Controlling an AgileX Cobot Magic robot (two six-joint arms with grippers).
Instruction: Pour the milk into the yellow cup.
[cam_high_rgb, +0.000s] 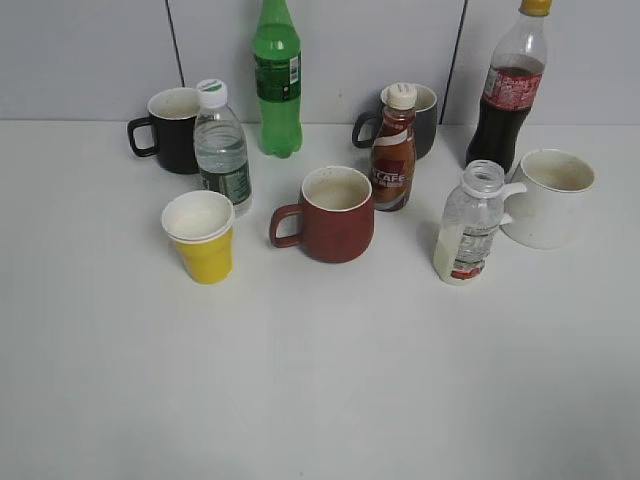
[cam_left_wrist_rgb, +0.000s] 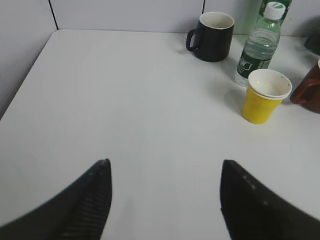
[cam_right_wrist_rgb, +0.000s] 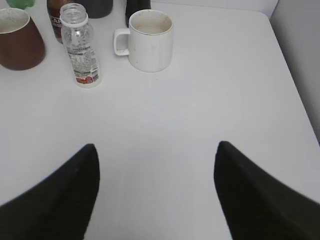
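White table (cam_high_rgb: 320, 400) fills ext view, no arms there. Wrist cams only show left gripper (cam_left_wrist_rgb: 165, 197) & right gripper (cam_right_wrist_rgb: 155, 192), both w/ fingers spread wide, holding nothing. Milk bottle (cam_high_rgb: 468, 225) upright, mouth up, right-center beside white mug (cam_high_rgb: 552, 196). Yellow cup (cam_high_rgb: 201, 236) upright, left.

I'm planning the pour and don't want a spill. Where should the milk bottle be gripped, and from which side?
Probably the milk bottle is best taken around its mid-body, below the open neck. It stands upright and capless. The white mug crowds its right and rear, so the right gripper, now open, should come from the clear front side, level.
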